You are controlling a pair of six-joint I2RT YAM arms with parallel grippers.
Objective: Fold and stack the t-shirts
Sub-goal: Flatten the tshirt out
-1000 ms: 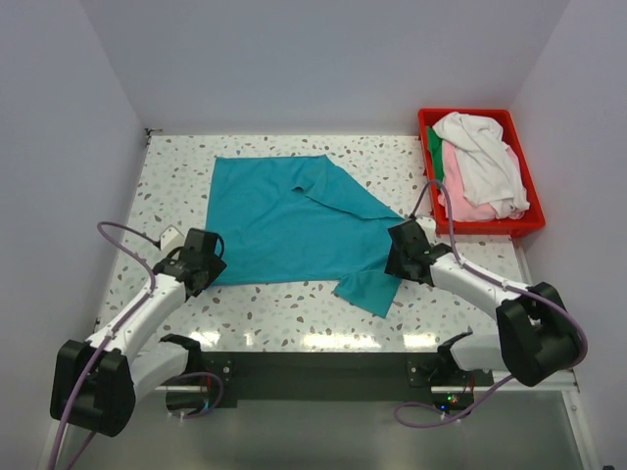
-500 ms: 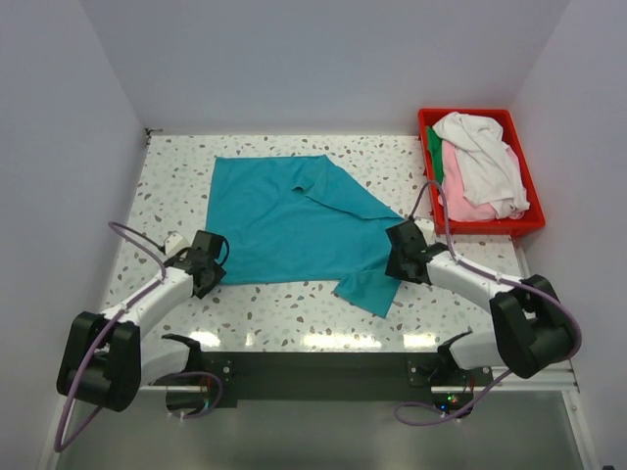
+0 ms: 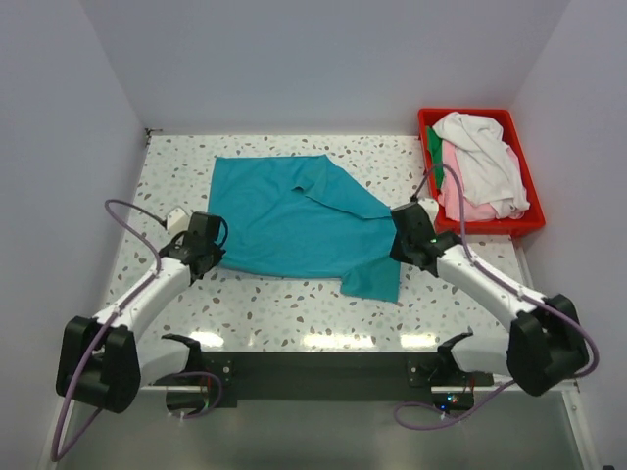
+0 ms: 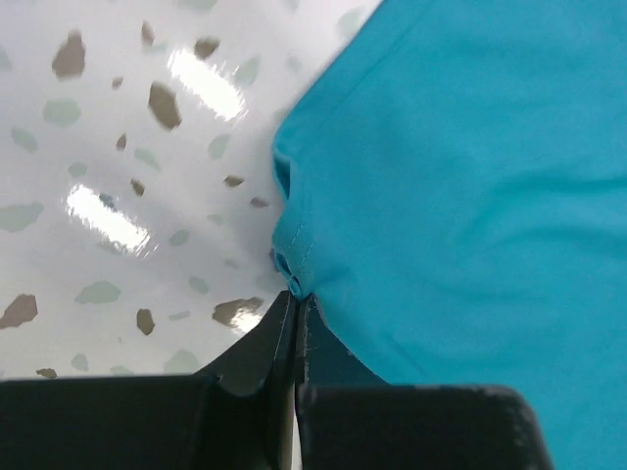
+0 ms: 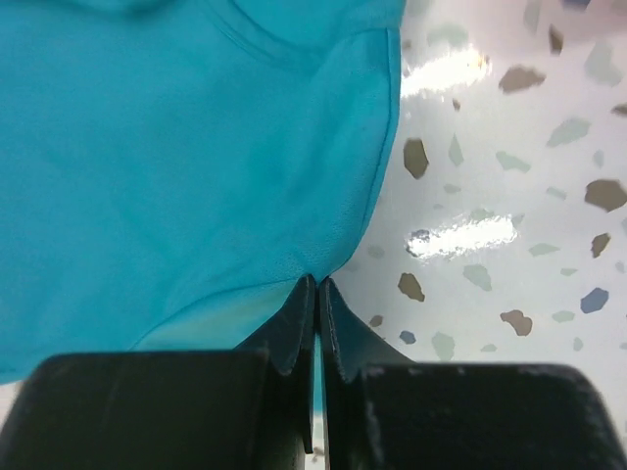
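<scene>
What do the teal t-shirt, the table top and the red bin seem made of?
The teal t-shirt: soft knit cloth, matte; it wrinkles and shows a stitched hem. The table top: perhaps speckled stone or laminate, glossy; lamps reflect in it. The red bin: likely rigid plastic, smooth, with a straight rim.

Open table [image 3: 294,308] runs along the near side for you, between the teal t-shirt [image 3: 289,220] and the front edge, and there's a bare strip behind the shirt up to the back wall [image 3: 323,69]. Your right is tight. The red bin [image 3: 490,227], piled high with t-shirts [image 3: 480,166], stands just beyond the right gripper [image 3: 409,240]. On your left, bare table lies close by the left gripper [image 3: 208,253], with the side wall [image 3: 59,176] beyond.
</scene>
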